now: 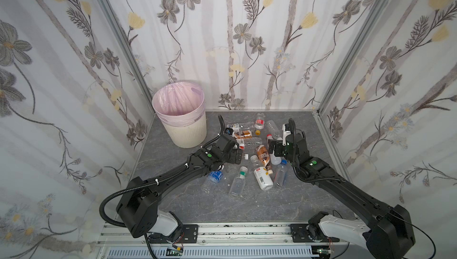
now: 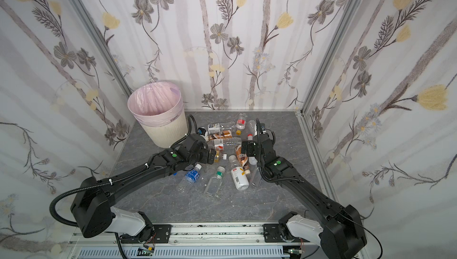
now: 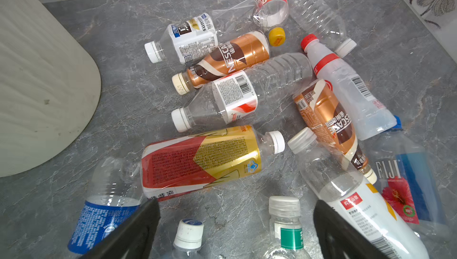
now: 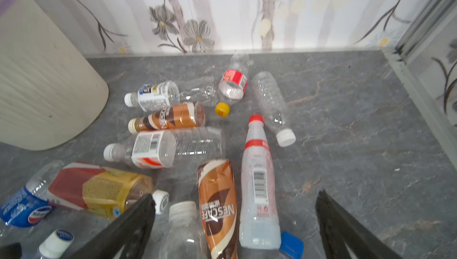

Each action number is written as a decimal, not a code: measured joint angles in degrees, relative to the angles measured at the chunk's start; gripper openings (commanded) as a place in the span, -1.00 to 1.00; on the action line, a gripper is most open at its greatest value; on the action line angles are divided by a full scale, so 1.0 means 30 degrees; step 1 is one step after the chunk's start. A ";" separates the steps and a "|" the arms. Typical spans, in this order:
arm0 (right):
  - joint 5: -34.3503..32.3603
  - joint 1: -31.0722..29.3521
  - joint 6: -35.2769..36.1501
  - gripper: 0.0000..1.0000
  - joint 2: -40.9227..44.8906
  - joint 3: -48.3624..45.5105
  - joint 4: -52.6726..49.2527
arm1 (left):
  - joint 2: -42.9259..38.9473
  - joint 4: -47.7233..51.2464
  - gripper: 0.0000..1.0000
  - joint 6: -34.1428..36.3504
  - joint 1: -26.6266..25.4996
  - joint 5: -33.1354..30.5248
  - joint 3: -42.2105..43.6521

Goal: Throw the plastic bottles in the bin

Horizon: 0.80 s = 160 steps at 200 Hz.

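Note:
Several plastic bottles (image 1: 257, 151) lie scattered on the grey table in both top views, right of the bin (image 1: 179, 114). The bin is cream, ribbed and lined with a pink bag (image 2: 154, 103). My left gripper (image 1: 238, 156) hovers open over the left of the pile. In its wrist view the left gripper (image 3: 236, 203) has a red-and-gold labelled bottle (image 3: 200, 161) ahead of it and a green-labelled bottle (image 3: 286, 223) below between its fingers. My right gripper (image 1: 272, 146) is open too. In its wrist view the right gripper (image 4: 235, 194) hangs above a brown Nescafe bottle (image 4: 217, 208) and a white red-capped bottle (image 4: 257, 183).
Floral walls (image 1: 247, 47) close the table on three sides, with aluminium posts (image 1: 346, 72) at the back corners. A metal rail (image 1: 235, 233) runs along the front edge under both arm bases. The bin's side (image 3: 37, 84) stands close beside the pile.

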State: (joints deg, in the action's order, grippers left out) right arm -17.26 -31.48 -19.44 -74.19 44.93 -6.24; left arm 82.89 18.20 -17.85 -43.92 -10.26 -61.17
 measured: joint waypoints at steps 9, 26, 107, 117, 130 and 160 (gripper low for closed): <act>0.0415 -0.0080 -0.0364 0.97 0.0299 -0.0903 -0.0109 | 0.0036 0.0000 1.00 -0.0204 0.0000 -0.0007 -0.0073; 0.0882 -0.0474 -0.0954 0.90 0.0801 -0.2200 -0.0634 | 0.0124 0.0007 1.00 -0.0576 0.0000 0.0066 -0.0073; 0.1559 -0.4379 -0.2688 0.75 0.0291 -0.3424 -0.1239 | -0.2142 -0.0670 1.00 -0.2973 0.0437 0.1617 0.2025; 0.1566 -0.4692 -0.2871 0.72 -0.0044 -0.3599 -0.1239 | -0.2747 -0.1020 1.00 -0.3162 0.0597 0.1996 0.2470; 0.1588 -0.4983 -0.3089 0.71 -0.0554 -0.3789 -0.1239 | -0.3293 -0.1566 1.00 -0.3424 0.0838 0.2528 0.2994; 0.1443 -0.5836 -0.3534 0.65 -0.1530 -0.3832 -0.1129 | -0.3869 -0.2120 1.00 -0.3949 0.1093 0.3461 0.3752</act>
State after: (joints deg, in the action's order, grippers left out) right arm -12.93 -48.99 -30.04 -78.78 33.43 -9.63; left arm 71.29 11.84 -29.69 -40.64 0.12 -49.91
